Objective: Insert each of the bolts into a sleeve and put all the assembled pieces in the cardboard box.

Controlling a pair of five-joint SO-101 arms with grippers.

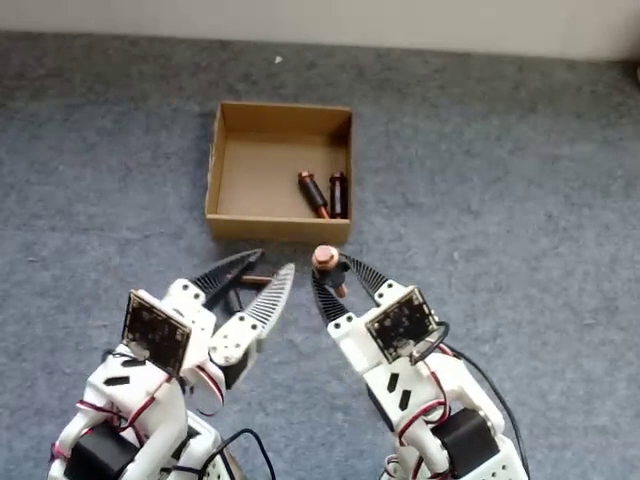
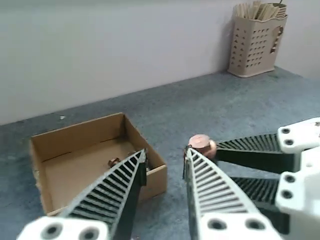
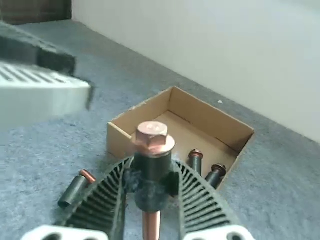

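Right pincer gripping upright sleeved bolt, left pincer agape

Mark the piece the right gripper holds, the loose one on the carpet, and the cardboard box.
Held piece point(image 3: 154, 139): right wrist view, on the bolt's copper head.
Loose piece point(image 3: 72, 190): right wrist view, on its dark sleeve.
Cardboard box point(image 1: 275, 228): high view, on its near wall.

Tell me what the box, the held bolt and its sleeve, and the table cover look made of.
Box: brown cardboard, matte, raw-cut edges. Bolt: metal, seemingly copper-plated; it shines reddish. Sleeve: dark, dull; perhaps plastic or blackened metal. Table cover: grey felt or carpet, fuzzy-looking.
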